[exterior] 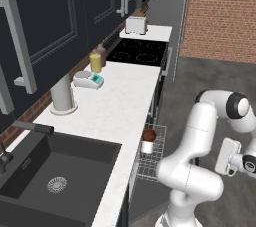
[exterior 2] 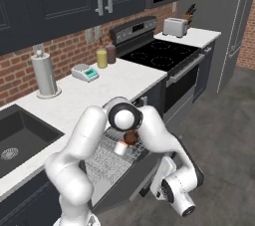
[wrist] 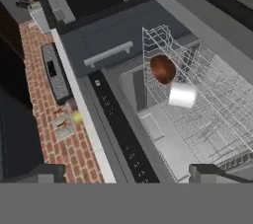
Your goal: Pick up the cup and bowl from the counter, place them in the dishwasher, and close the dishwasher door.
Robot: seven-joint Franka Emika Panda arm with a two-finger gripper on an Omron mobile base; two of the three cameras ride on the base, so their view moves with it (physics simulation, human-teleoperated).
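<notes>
Cup (wrist: 182, 94), bowl (wrist: 162, 68) racked | pincer (exterior 2: 185, 211) wide open, empty | we get under door (exterior 2: 127, 182), lift squarely

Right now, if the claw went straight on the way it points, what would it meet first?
Judging by the hand view, probably the pulled-out wire rack of the dishwasher, near the cup and bowl. Depth is unclear, so this is a guess.
</notes>
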